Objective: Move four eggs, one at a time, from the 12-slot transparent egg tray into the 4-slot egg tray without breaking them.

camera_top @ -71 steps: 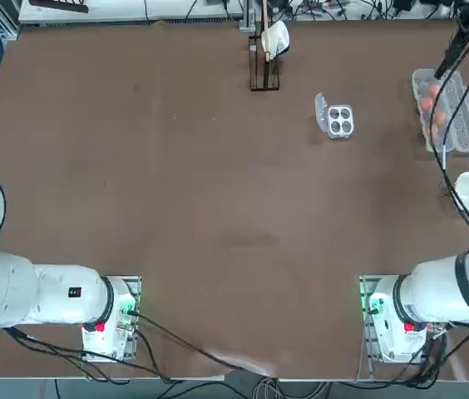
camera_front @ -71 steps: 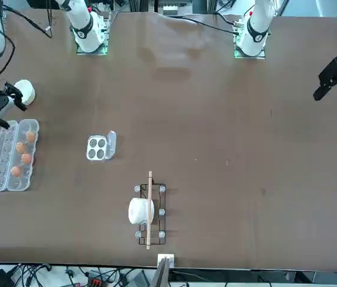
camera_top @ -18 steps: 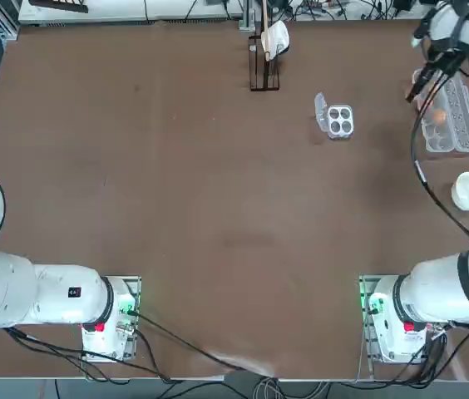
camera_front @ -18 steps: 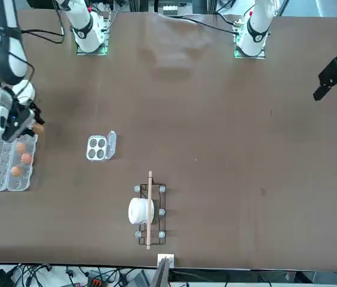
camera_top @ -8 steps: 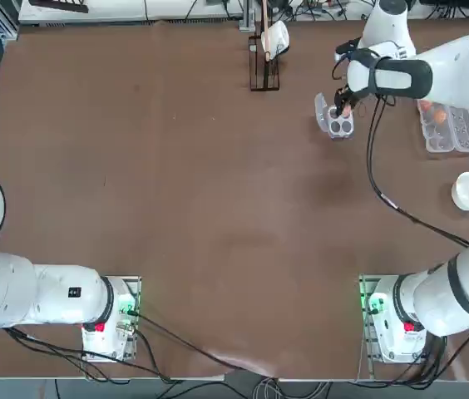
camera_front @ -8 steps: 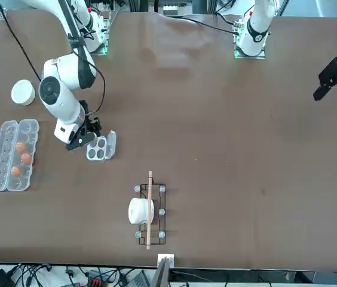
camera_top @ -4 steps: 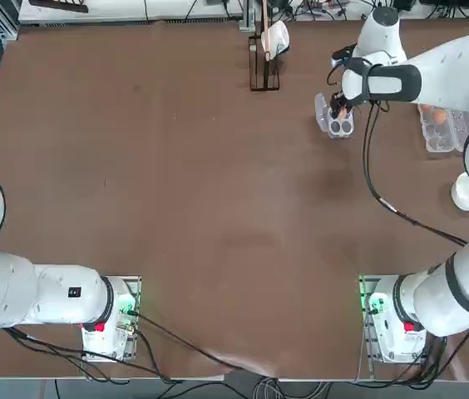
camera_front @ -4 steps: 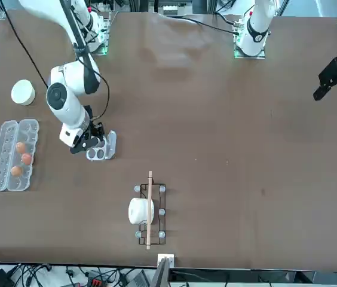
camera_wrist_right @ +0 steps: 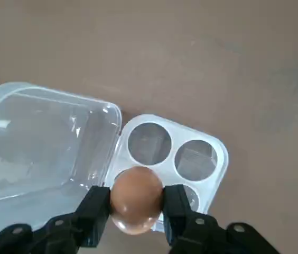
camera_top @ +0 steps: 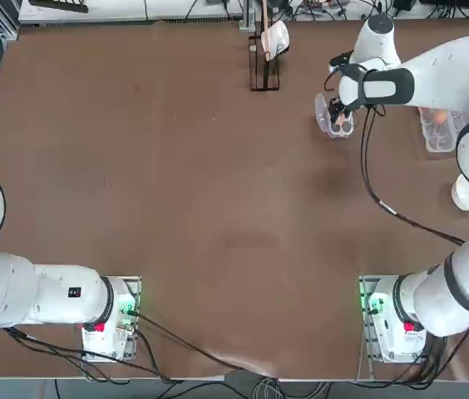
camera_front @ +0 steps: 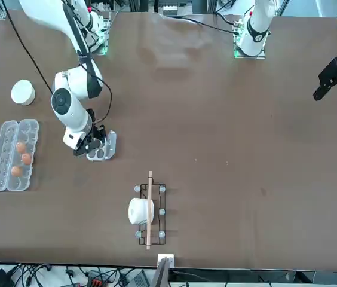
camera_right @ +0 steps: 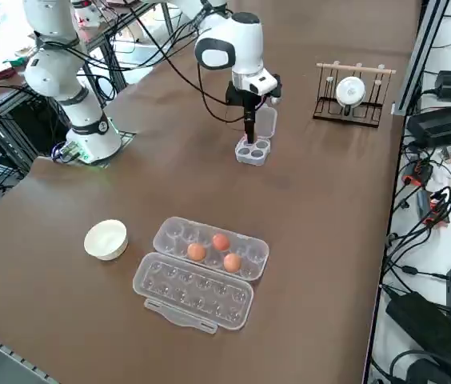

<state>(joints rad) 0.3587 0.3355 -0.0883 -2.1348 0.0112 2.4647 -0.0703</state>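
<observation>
Pinching one egg (camera_wrist_right: pixel 136 205) between its fingers, the right gripper (camera_wrist_right: pixel 137 209) hangs directly over the 4-slot egg tray (camera_wrist_right: pixel 208 170), whose lid flap (camera_wrist_right: pixel 38 143) lies open beside it. Three cups under the gripper show empty. Well off to one side, the 12-slot transparent egg tray (camera_right: pixel 204 269) keeps three eggs (camera_right: pixel 221 242); a white bowl (camera_right: pixel 105 238) sits beyond it, a wire rack (camera_right: pixel 352 94) on the opposite side.

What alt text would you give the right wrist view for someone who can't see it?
The right gripper holds an orange-brown egg between its two black fingers, just above the 4-slot egg tray. The tray's visible cups are empty and its clear lid flap lies open beside it on the brown table.
</observation>
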